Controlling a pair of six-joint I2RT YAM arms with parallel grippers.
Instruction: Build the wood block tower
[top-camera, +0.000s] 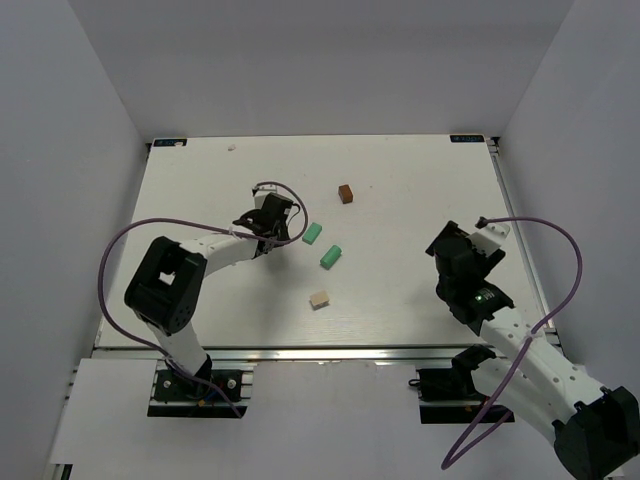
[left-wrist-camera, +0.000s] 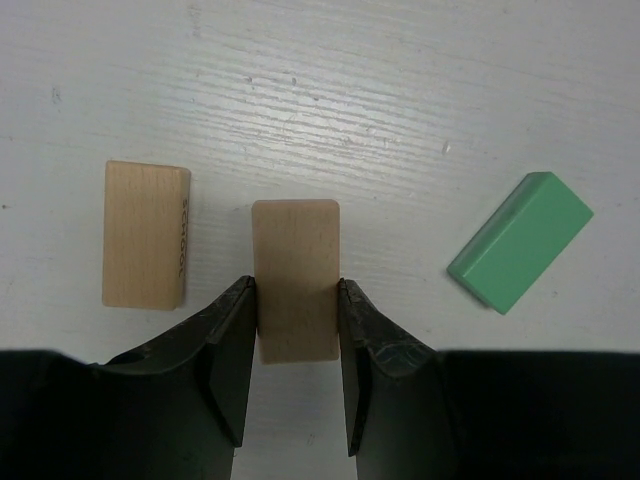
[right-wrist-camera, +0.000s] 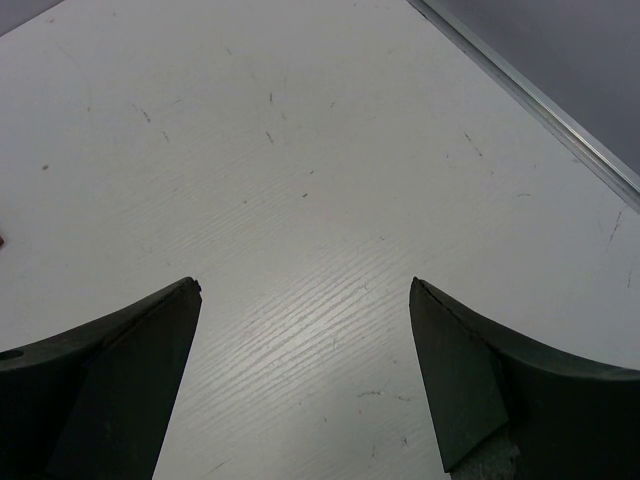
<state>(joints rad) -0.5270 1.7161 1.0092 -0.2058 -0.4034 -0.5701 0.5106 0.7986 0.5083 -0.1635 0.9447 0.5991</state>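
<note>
Overhead, tan block (left-wrist-camera: 295, 250) hidden under left gripper (left-wrist-camera: 297, 300) clamping it, right gripper (right-wrist-camera: 305, 300) spread wide.

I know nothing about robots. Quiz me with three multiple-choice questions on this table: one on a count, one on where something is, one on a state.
1. How many mint-green blocks lie on the table?
A. one
B. two
C. four

2. What sits between the fingers of the left gripper?
A. a mint-green block
B. nothing
C. a light tan block

3. How is the right gripper?
A. open, holding nothing
B. shut on a block
C. shut and empty

Answers:
1 B: the overhead view shows two green ones near the middle.
2 C: in the left wrist view both fingers press against the sides of the tan wood.
3 A: in the right wrist view its fingers stand wide apart over bare table.
</note>
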